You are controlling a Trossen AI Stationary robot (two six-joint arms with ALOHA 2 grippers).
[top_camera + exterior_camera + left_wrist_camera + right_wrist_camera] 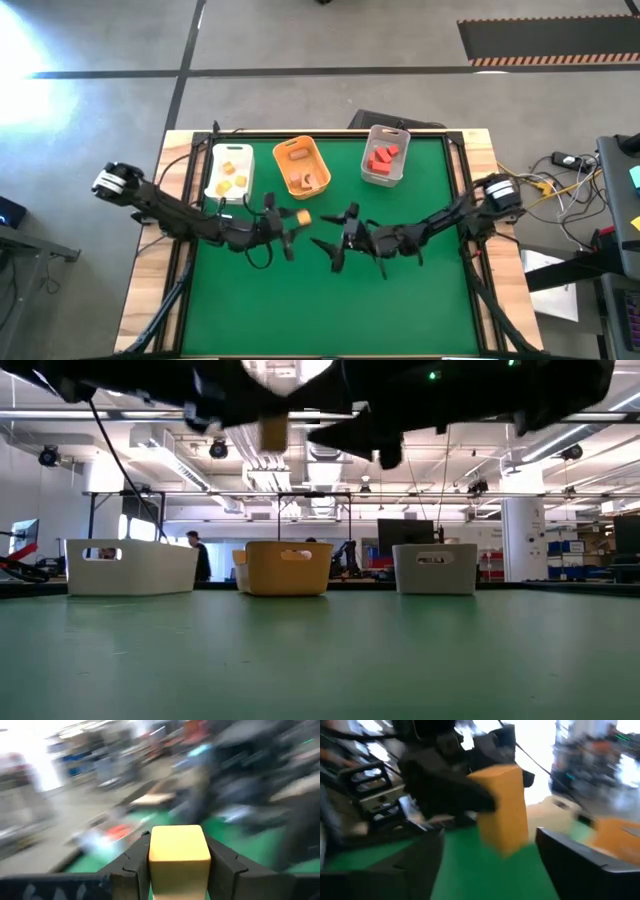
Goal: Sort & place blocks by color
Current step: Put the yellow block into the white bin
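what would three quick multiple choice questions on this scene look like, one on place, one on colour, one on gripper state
1. Where do the red blocks lie?
A white bin
B orange bin
C grey bin

2. What colour is the block in the left gripper?
A red
B yellow-orange
C blue

3. How is the right gripper?
A open, holding nothing
B shut on a block
C inside a bin

Answers: 1 C, they sit in the grey bin. 2 B, it shows yellow-orange between the fingers. 3 A, its fingers stand apart above the mat.
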